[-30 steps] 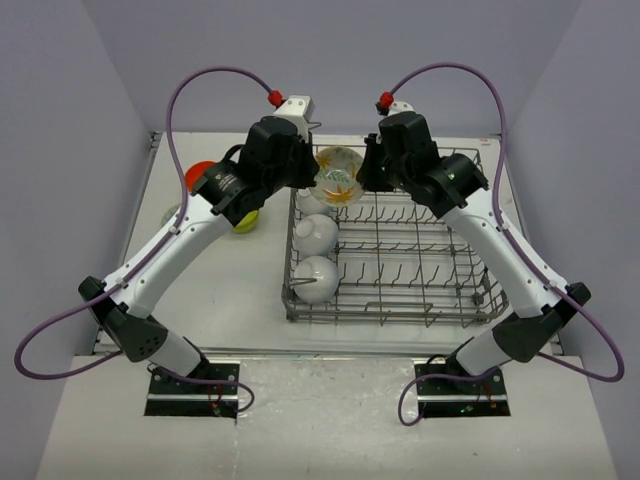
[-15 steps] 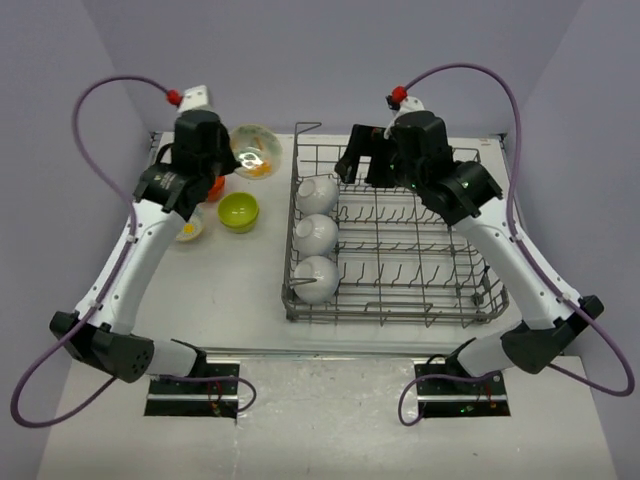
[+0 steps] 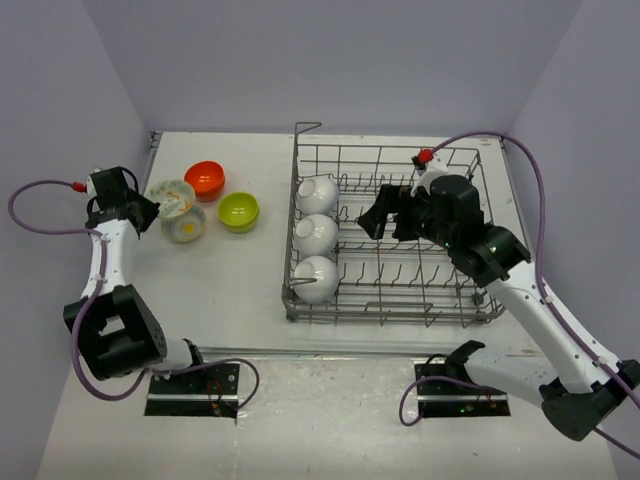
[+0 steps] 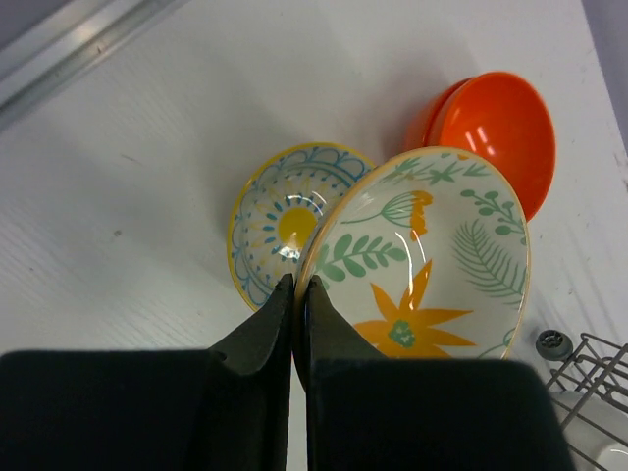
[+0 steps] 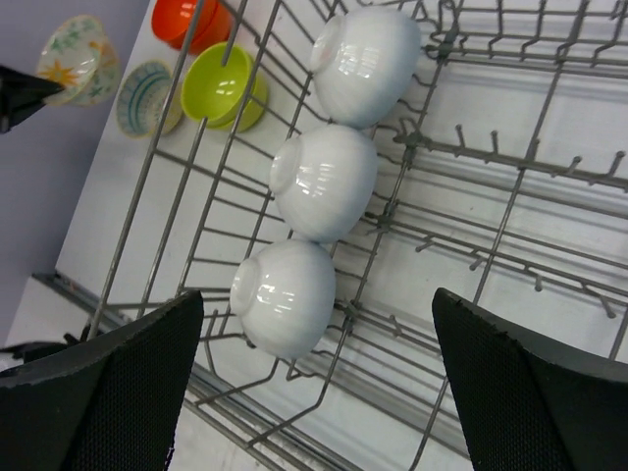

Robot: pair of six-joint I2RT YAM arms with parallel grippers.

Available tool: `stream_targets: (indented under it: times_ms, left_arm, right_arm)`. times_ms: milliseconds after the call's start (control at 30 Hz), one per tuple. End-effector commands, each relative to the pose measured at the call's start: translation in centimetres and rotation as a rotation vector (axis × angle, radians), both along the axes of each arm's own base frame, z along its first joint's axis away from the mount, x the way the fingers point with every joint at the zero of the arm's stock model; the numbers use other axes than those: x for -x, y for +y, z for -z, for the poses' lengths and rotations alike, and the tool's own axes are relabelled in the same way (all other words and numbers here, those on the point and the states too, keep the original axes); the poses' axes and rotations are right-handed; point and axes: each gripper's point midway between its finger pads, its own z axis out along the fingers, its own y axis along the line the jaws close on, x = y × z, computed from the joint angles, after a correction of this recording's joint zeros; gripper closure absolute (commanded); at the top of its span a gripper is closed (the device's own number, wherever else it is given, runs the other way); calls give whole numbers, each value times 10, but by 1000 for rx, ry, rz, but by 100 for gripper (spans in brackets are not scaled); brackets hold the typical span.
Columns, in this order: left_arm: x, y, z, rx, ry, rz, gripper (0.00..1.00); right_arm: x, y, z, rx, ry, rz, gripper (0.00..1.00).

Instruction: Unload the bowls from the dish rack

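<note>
Bowls located in two groups. Group one, inside the dish rack (image 3: 400, 149): far white bowl (image 5: 365, 64), middle white bowl (image 5: 324, 182) and near white bowl (image 5: 285, 294), tipped on edge in a single row along the rack's left side, each close to the next, foot rings turned toward the left wall of the rack. Group two, on the table (image 3: 250, 290) left of the rack: orange bowl (image 3: 204, 178) farthest back, green bowl (image 3: 238, 210) just beside it on the rack side, blue-and-yellow patterned bowl (image 4: 280, 221) upright, nearer the left edge. Floral cream bowl (image 4: 422, 265) tilted, overlapping the patterned bowl in the left wrist view; contact between the two not determinable. Left gripper (image 4: 297, 287): jaws narrow, clamped on the rim of the floral cream bowl, one finger on each face of the rim. Right gripper (image 3: 390, 222): above the rack interior, right of the white row, jaws spread wide, holding nothing, apart from all three white bowls.
</note>
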Motion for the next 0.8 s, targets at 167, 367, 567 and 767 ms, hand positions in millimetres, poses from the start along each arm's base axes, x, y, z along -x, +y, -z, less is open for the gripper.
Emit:
stream_targets:
  times_ms: [167, 367, 567, 767]
  left_arm:
    - [-35, -5, 19, 87, -149, 1, 100]
    - [-28, -1, 42, 85, -118, -38, 100]
    - [-21, 6, 53, 56, -96, -77, 100]
    - [-14, 3, 72, 63, -99, -85, 100]
  right_arm:
    - [17, 15, -11, -67, -97, -154, 1]
    - [20, 15, -11, -54, -121, -177, 1]
    - [22, 16, -12, -61, -133, -192, 1]
    - [24, 18, -13, -72, -141, -207, 1]
